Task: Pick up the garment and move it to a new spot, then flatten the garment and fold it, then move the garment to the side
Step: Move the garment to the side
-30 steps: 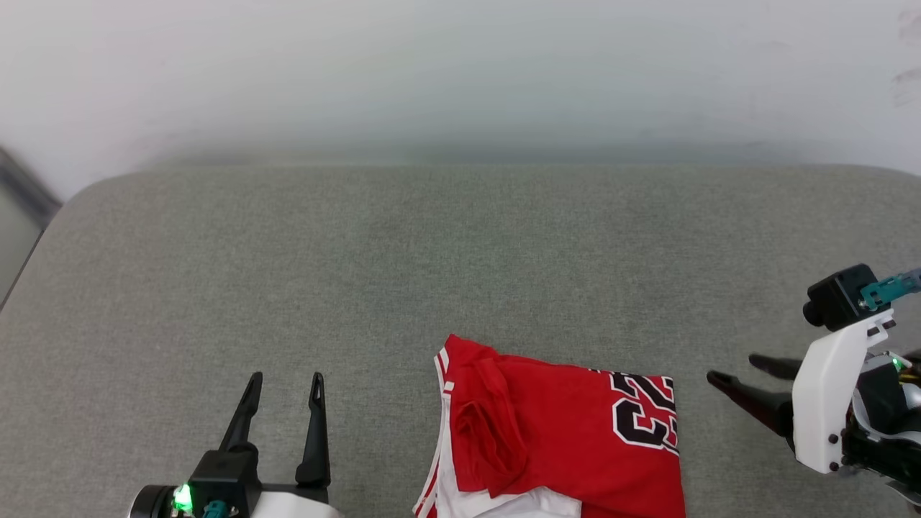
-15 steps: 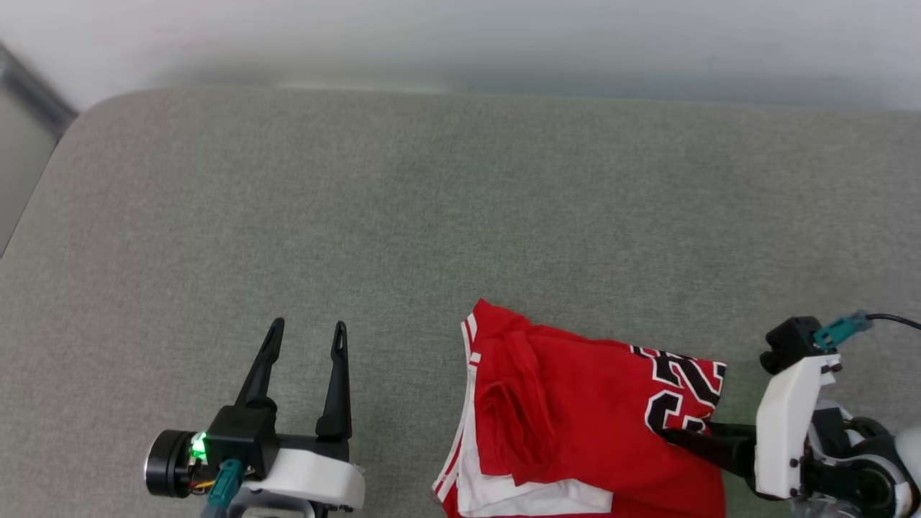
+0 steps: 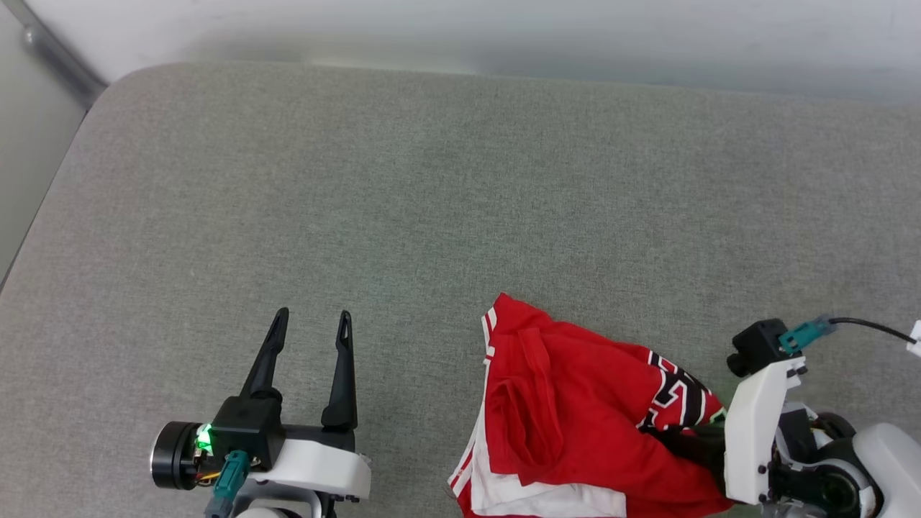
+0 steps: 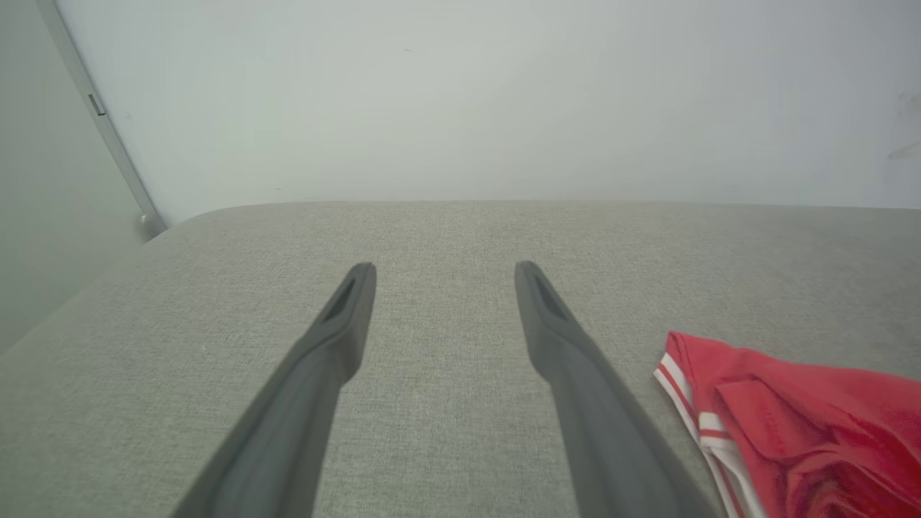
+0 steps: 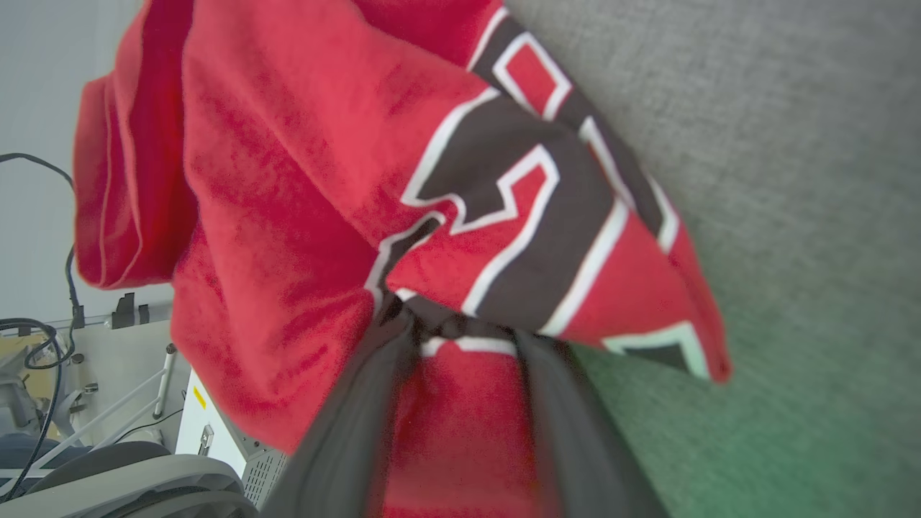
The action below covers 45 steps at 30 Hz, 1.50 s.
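Note:
The garment, a red jersey with white striped trim and a black-and-white number, lies bunched on the grey padded surface at the lower right. My right gripper has reached in from the right, and its fingers are buried in the fabric below the number. In the right wrist view the right gripper is pinched on a fold of the garment, which puckers around the tips. My left gripper stands open left of the garment, apart from it. The left gripper holds nothing, with the garment at its right.
The padded surface stretches wide and bare to the back and left. A pale wall runs along its far edge. Its rounded left corner drops off beside a grey metal strip. Cables and equipment show past the garment in the right wrist view.
The head camera has tilted and shifted. My right gripper has moved left into the garment's right edge and closed on it, bunching the number print. The left gripper stayed open.

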### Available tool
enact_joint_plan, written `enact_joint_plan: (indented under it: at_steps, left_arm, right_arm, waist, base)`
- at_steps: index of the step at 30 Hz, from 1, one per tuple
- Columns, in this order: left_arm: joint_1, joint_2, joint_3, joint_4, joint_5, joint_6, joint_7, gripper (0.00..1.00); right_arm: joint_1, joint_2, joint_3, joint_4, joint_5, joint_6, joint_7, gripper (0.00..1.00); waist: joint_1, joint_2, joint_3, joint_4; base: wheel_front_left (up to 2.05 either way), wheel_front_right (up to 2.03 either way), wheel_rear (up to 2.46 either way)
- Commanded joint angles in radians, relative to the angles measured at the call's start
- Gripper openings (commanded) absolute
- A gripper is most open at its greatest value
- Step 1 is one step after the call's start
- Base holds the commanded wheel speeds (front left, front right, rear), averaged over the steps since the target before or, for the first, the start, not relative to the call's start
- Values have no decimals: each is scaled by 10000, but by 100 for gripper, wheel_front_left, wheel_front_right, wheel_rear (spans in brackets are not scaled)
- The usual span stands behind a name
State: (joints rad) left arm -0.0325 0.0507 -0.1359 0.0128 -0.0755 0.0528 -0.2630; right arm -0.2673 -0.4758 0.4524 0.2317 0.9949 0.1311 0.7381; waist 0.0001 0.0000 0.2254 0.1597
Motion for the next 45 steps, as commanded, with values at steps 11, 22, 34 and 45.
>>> enact_joint_plan:
  at_steps: [11,22,34,45]
  left_arm:
    - [624,-9,196,-30,-65,105,-23,100]
    - [724,-8,384,-417,-143,167,-23,100]
    - [-373,155,567,-669,475,-359,-23,100]
    - [-1029,376,625,-1153,684,-544,-23,100]
  right_arm:
    - [-1325,-1086,1047,-1138,318,-6,-948,0]
    - [-2958,-3252,1730,-2431,-279,-6,-768,0]
    - [-4046,-4324,1234,-716,-1213,-7,-1935,0]
    - [-4883,-4724,-62,2472,-2840,-7,-2671,0]
  waist:
    - [-1,0,-1136,-519]
    - [-1,0,-659,-2724]
    - [-1,0,1174,-3666]
    - [-1,0,2642,-3383]
  base:
    - [0,0,0]
    - [0,0,0]
    - [0,0,0]
    - [0,0,0]
